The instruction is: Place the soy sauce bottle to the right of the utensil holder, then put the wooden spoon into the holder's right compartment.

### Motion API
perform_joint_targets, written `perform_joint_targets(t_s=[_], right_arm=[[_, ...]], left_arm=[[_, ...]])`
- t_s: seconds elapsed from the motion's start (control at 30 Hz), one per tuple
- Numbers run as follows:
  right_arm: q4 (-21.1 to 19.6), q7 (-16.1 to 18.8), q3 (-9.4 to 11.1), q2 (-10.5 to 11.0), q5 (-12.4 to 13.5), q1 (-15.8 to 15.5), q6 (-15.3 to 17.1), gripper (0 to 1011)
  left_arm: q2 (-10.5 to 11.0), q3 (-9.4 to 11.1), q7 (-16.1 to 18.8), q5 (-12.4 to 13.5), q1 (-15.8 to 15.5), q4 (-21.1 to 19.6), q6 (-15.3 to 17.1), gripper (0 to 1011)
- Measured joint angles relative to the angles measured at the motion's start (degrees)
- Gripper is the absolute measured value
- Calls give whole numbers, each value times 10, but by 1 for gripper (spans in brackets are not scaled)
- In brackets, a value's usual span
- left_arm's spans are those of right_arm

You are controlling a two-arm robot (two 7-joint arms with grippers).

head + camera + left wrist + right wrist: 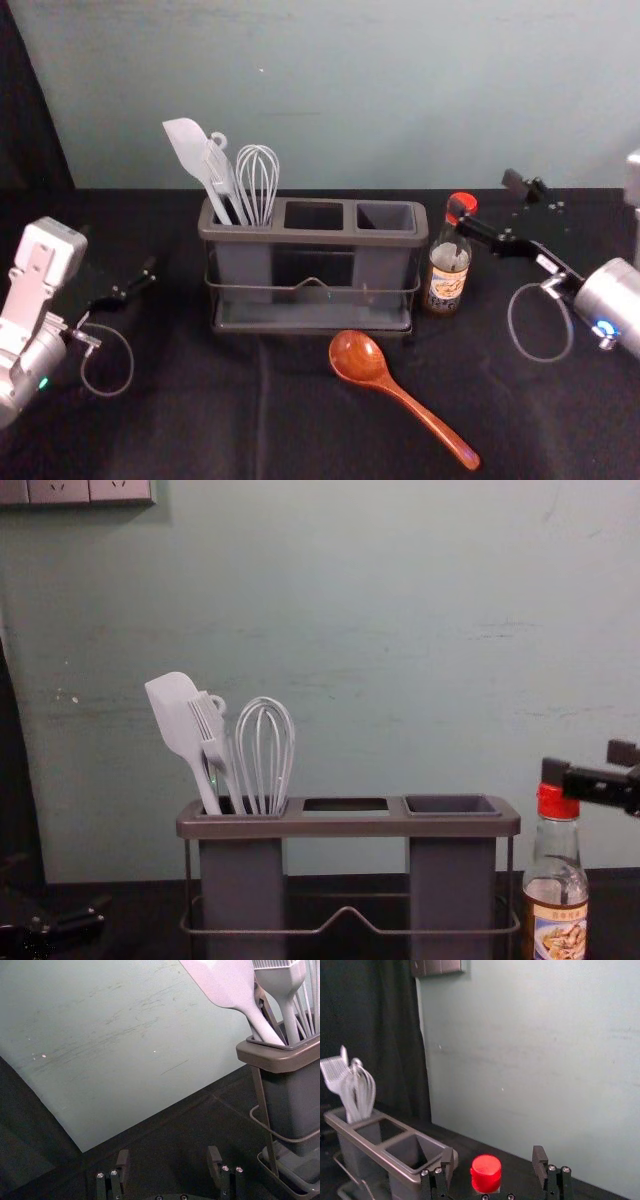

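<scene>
Probably a lab: robot arms over black cloth before a scuffed wall.

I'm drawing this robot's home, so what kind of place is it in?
Probably a robot lab's pretend kitchen: a utensil holder, soy sauce bottle and wooden spoon sit on black cloth.

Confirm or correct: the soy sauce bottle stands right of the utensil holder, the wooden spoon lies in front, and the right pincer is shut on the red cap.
Not shut: the right wrist view shows the right pincer open, gaps either side of the red cap. The soy sauce bottle does stand right of the utensil holder, the wooden spoon in front.
</scene>
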Motion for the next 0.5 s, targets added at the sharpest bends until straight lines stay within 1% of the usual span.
perform_joint_targets(t_s=[0.1,0.13,0.23,0.3,0.33,0.37,0.4,0.43,0.47,0.5], right_arm=[[-20,10,14,8,14,-17,-13,1002],[-36,13,22,14,21,-30,-17,1002],[-64,20,35,26,35,-50,-17,1002],[-107,39,50,48,63,-77,-5,1002],[-107,39,50,48,63,-77,-5,1003],[-117,44,53,54,71,-83,-1,1003],[-137,59,58,67,87,-93,9,1002],[-146,67,60,74,95,-97,15,1002],[-167,84,65,89,112,-108,26,1002],[-177,90,65,97,119,-112,35,1002]], left_arm=[[0,0,0,0,0,0,0,1011],[0,0,0,0,0,0,0,1011],[0,0,0,0,0,0,0,1011],[0,0,0,0,0,0,0,1011],[0,0,0,0,0,0,0,1011],[0,0,0,0,0,0,0,1011],[0,0,0,0,0,0,0,1011],[0,0,0,0,0,0,0,1012],[0,0,0,0,0,0,0,1012],[0,0,0,0,0,0,0,1012]])
